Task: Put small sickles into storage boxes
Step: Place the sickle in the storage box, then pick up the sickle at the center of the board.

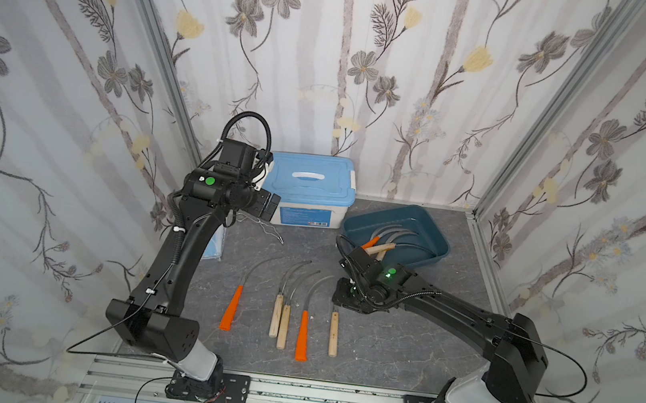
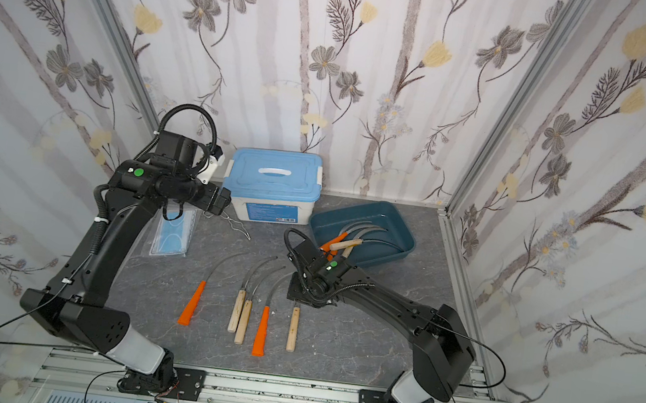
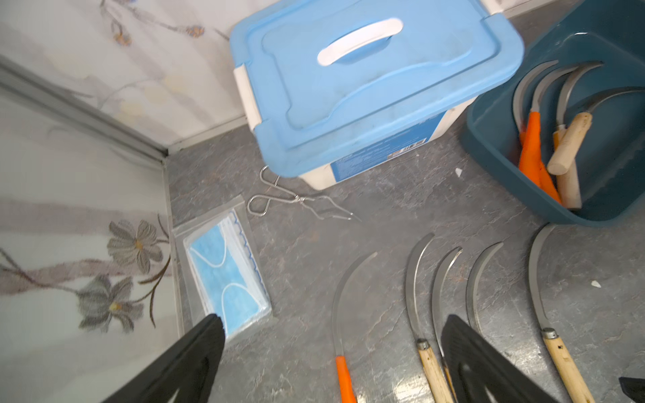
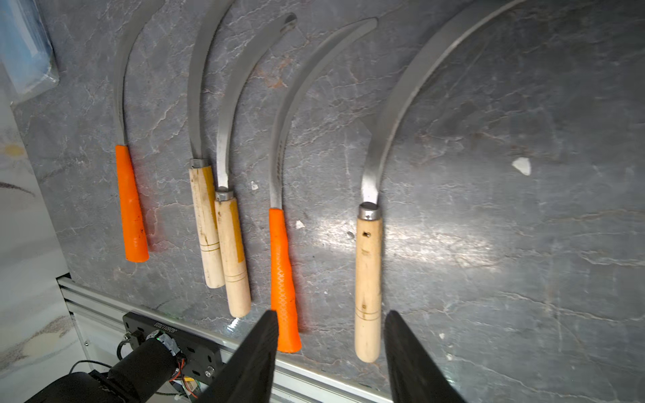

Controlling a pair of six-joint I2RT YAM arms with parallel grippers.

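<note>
Five sickles (image 1: 302, 336) rowed on table (image 1: 400, 346), others in tray (image 1: 430, 234) behind, lidded box (image 1: 313, 197) left of it

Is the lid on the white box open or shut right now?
Shut. In both top views the light blue lid sits flat on the white box with no gap showing; the left wrist view agrees.

In a top view, five small sickles (image 2: 261, 331) lie side by side on the grey table (image 2: 358, 341), handles to the front. The teal storage box (image 2: 390, 257), beside the lidded white box (image 2: 256, 186), holds more sickles.
</note>
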